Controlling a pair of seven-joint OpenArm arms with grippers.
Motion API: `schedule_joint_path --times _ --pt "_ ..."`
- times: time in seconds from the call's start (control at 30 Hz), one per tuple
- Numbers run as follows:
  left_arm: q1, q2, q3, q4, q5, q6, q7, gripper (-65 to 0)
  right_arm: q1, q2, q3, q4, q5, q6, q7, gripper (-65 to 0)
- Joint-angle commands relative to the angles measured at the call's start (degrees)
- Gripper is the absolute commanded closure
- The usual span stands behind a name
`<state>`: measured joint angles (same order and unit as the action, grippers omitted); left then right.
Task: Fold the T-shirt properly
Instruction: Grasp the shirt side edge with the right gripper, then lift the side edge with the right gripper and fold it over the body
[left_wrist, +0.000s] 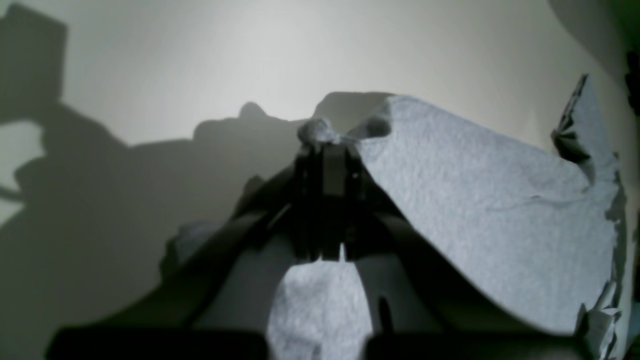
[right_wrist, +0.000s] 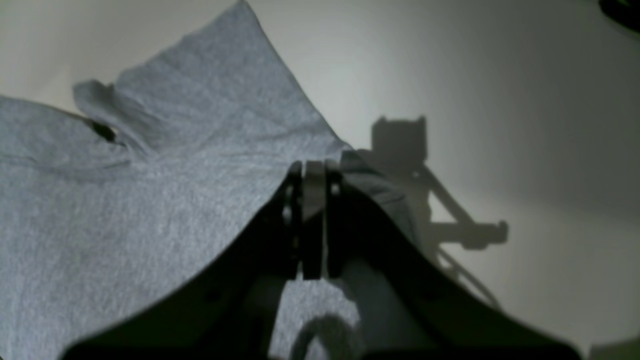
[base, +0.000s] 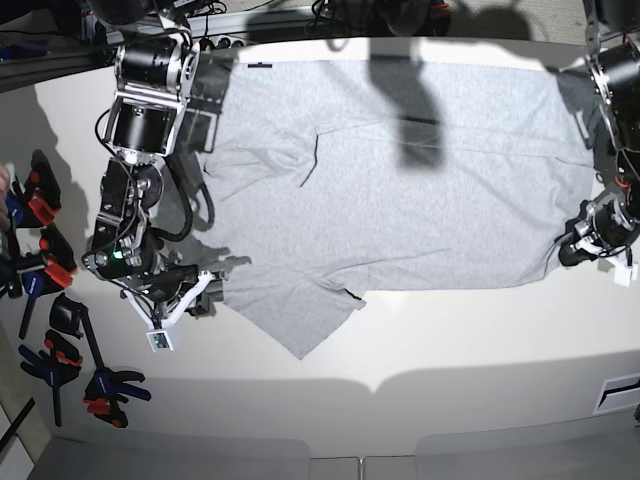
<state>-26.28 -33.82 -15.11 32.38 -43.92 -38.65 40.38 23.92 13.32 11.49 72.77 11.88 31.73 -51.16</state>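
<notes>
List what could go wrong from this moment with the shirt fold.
1. The grip is thin: the left gripper pinches only an edge of the T-shirt, so fabric may slip out when pulled.
2. One sleeve lies bunched and skewed; folding now could trap creases.

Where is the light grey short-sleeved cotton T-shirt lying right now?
In the base view, the light grey cotton T-shirt lies spread across the white table, between the right gripper at the view's left and the left gripper at its right.
</notes>
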Motion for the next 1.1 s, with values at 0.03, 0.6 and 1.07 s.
schedule_joint_path --times 0.03,0.6,1.07 --pt "0.09 -1.27 -0.26 2.01 -1.44 -0.63 -0.96 0.0 1.27 0.46 0.17 1.05 0.81 0.15 1.42 0.0" --pt "12.98 -0.63 -0.26 20.15 -1.77 -0.61 -0.96 0.0 -1.07 0.5 0.17 6.58 -1.44 -2.27 3.21 0.0" --pt "12.94 0.79 -0.26 20.59 -1.81 -0.61 -1.38 0.0 3.45 0.37 0.17 -8.2 -13.16 -8.46 15.39 -31.2"
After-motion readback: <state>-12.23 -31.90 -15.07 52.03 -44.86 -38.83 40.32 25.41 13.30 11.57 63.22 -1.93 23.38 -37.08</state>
